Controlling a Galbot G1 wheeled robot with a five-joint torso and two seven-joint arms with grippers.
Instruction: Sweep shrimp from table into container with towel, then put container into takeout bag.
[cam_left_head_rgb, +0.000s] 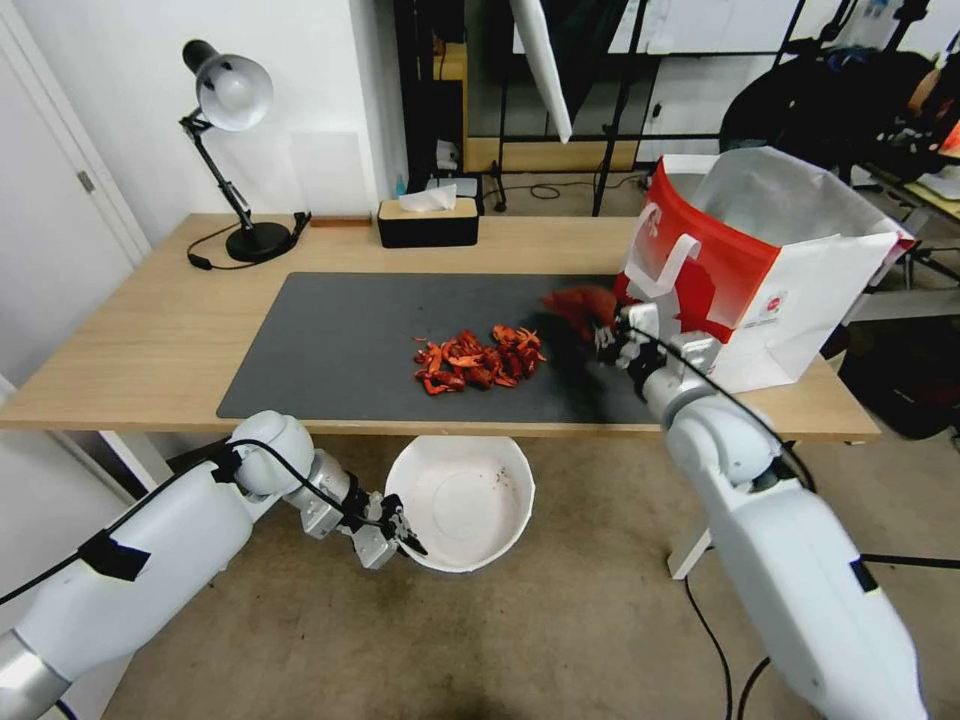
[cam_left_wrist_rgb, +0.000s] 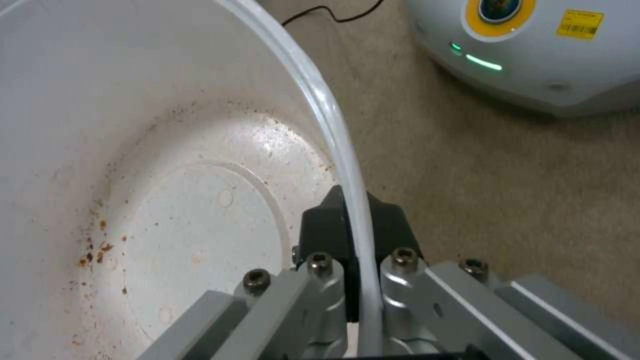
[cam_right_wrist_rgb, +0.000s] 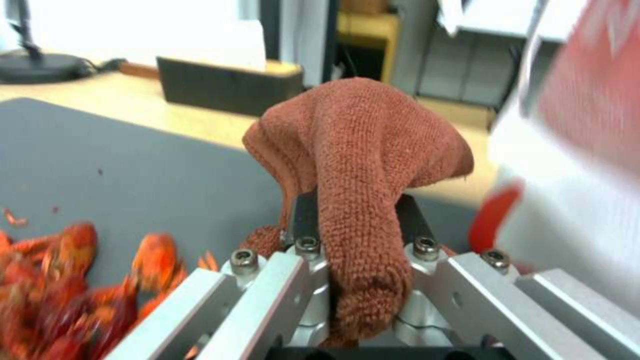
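Shrimp (cam_left_head_rgb: 480, 360) on table (cam_left_head_rgb: 150, 340), left of takeout bag (cam_left_head_rgb: 770, 270)

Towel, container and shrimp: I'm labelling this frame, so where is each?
towel (cam_right_wrist_rgb: 360, 150), right wrist view, its bunched top above the right gripper.
container (cam_left_head_rgb: 462, 500), head view, its bare inner floor.
shrimp (cam_left_head_rgb: 480, 360), head view, middle of the pile.

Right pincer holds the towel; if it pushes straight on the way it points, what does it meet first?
Probably nothing close by: the right pincer, shut on the towel, points away from the robot beside the takeout bag; depth is unclear.
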